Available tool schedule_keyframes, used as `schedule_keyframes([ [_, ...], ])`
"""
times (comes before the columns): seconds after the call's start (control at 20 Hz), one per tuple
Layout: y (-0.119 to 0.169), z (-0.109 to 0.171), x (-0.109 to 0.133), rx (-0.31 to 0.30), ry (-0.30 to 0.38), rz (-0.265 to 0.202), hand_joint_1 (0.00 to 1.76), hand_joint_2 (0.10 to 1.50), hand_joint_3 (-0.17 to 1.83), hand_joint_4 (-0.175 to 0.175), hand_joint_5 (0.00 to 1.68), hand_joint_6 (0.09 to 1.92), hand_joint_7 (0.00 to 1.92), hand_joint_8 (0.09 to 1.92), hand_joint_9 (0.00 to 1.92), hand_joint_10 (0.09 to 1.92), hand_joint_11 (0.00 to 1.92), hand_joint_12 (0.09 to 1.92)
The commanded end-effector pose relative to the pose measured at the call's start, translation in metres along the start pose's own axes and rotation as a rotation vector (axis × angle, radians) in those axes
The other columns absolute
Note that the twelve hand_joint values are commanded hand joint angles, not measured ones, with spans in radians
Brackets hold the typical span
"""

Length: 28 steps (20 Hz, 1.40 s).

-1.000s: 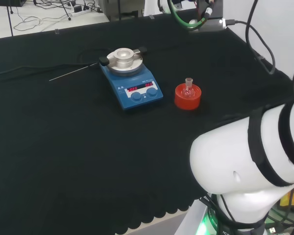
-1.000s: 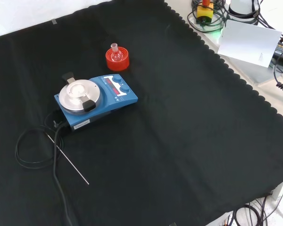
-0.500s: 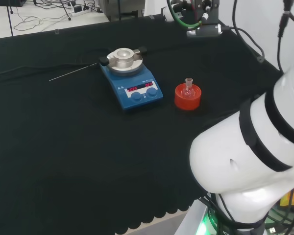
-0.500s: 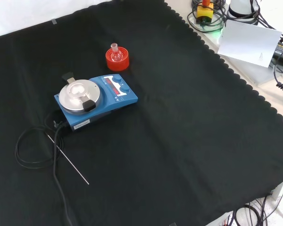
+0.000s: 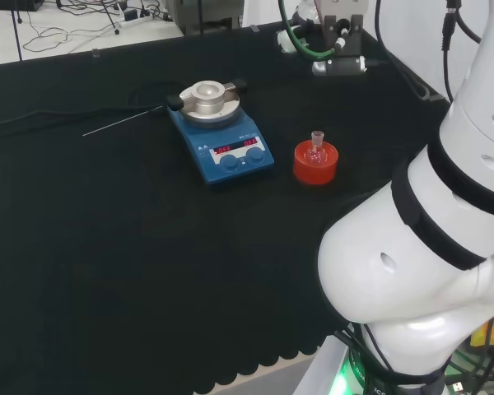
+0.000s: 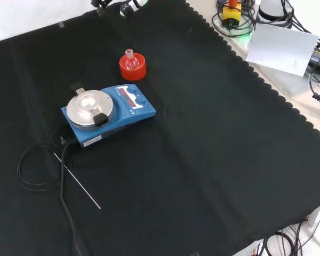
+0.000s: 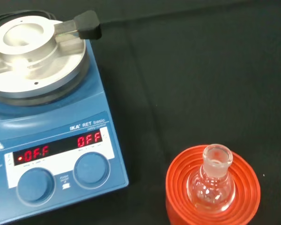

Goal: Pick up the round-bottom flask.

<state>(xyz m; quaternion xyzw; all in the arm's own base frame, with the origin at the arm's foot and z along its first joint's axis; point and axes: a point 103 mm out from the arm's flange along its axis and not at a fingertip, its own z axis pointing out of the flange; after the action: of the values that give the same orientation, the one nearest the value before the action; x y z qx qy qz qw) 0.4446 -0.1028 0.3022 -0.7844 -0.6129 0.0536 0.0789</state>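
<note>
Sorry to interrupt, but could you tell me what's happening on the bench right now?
A white robot arm is set to pick up the small round-bottom flask, but nothing holds it yet. The flask sits upright in its red ribbed stand on the black cloth, beside a blue hotplate stirrer.

In the head view, the big white arm [image 5: 428, 247] is raised higher at the right than one second ago, and more of its upper link is seen. The wrist part with its green cable [image 5: 333, 37] is moved lower and to the left at the far edge. In the front view, dark parts [image 6: 113, 6] are now seen at the top edge.
</note>
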Motion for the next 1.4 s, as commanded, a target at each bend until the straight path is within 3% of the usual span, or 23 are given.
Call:
schedule_keyframes([
  [0.05, 0.003, 0.026, -0.020, -0.029, 0.028, 0.013, 0.65, 1.06, 0.31, -0.042, 0.45, 0.43, 0.13, 0.63, 0.33, 0.72, 0.01, 1.42],
  [0.2, 0.002, 0.040, -0.025, -0.035, 0.041, 0.024, 0.79, 0.88, 0.51, -0.047, 0.51, 0.43, 0.15, 0.66, 0.37, 0.72, 0.03, 1.42],
  [0.45, 0.002, 0.063, -0.034, -0.028, 0.047, 0.045, 0.88, 0.73, 0.67, -0.053, 0.56, 0.47, 0.20, 0.68, 0.42, 0.72, 0.07, 1.42],
  [1.0, 0.012, 0.106, -0.052, -0.001, 0.066, 0.084, 0.91, 0.67, 0.71, -0.061, 0.60, 0.52, 0.24, 0.70, 0.45, 0.72, 0.11, 1.42],
  [1.4, 0.012, 0.138, -0.055, 0.020, 0.102, 0.087, 0.92, 0.65, 0.72, -0.062, 0.61, 0.55, 0.26, 0.70, 0.47, 0.72, 0.12, 1.41],
])
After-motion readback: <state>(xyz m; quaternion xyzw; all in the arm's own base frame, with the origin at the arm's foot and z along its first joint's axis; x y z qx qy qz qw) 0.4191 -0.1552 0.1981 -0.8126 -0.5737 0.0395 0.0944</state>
